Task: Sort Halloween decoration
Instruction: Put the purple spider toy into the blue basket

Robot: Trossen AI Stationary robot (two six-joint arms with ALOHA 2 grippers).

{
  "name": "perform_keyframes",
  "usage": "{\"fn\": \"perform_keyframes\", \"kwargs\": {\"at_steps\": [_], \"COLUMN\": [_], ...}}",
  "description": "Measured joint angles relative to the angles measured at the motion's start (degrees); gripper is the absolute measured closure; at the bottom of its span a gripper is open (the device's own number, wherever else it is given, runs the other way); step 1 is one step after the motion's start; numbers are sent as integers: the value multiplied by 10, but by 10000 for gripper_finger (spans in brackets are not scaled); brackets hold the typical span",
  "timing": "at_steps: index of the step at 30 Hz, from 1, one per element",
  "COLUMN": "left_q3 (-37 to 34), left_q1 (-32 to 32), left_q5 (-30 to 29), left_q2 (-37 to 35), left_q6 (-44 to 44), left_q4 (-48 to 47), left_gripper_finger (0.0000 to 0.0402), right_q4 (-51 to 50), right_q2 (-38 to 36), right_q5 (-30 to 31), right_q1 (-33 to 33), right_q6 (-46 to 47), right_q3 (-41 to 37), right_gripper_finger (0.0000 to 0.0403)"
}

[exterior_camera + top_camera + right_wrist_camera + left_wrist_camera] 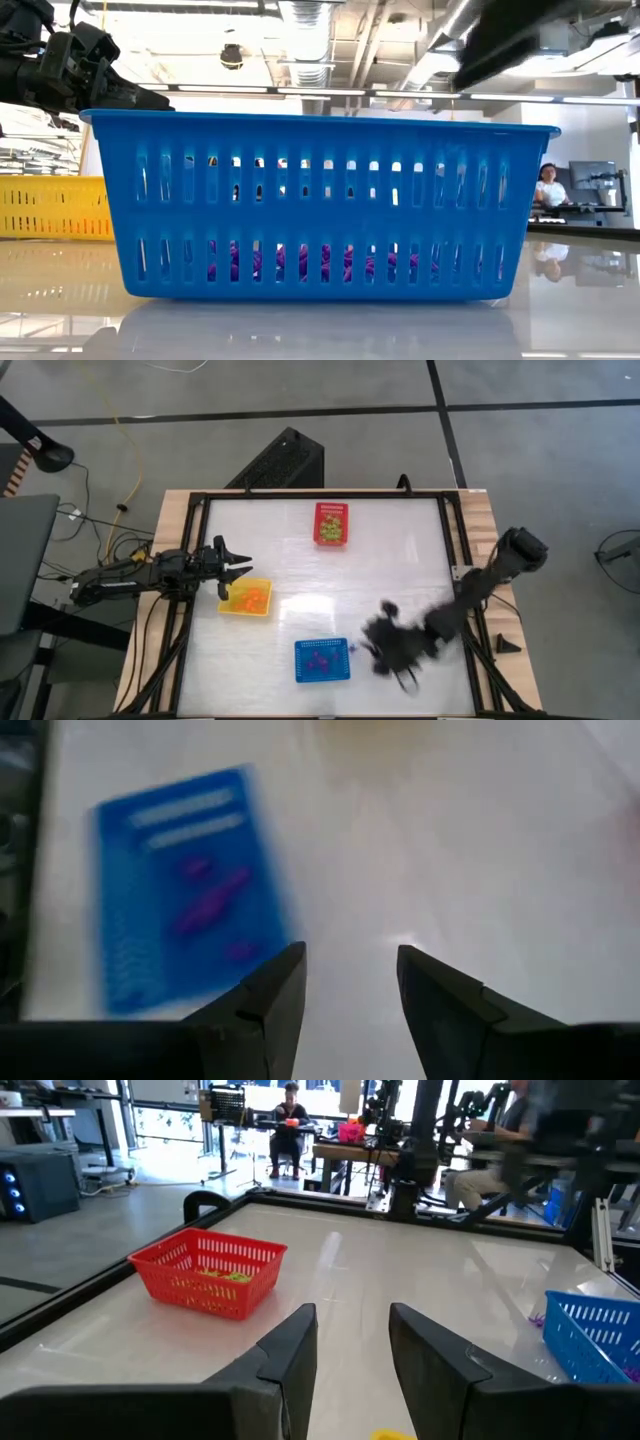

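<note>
Halloween decoration (pixel 210 905) fills the blue basket (pixel 322 660) — right gripper (pixel 350 985), fingers apart and empty, could clip its rim — left gripper (pixel 352 1355) gapes idle.

Three perforated baskets on the table (pixel 400 560) — red (pixel 332 524), yellow (pixel 246 598), blue (pixel 322 660) — well apart.

Lighting: we note bright, even light from ceiling strip lamps (pixel 330 92) in the low view. Glare: a pale sheen on the white table (pixel 400 560), which mirrors the blue basket (pixel 320 205). Blur: we record the right arm (pixel 440 622) smeared in the high view; the right wrist view is streaked throughout. Left wrist view: sharp, daylight windows (pixel 170 1120) far behind.
</note>
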Motion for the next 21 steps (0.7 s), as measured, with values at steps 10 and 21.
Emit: {"fn": "perform_keyframes", "kwargs": {"at_steps": [10, 21], "left_q3": [0, 0], "left_q1": [0, 0], "left_q5": [0, 0], "left_q2": [0, 0], "left_q6": [0, 0], "left_q4": [0, 0], "left_gripper_finger": [285, 285], "right_q4": [-5, 39], "right_q2": [165, 250], "right_q5": [296, 323], "right_q1": [250, 232], "right_q6": [240, 262], "right_q3": [0, -5], "right_gripper_finger": [213, 213]}}
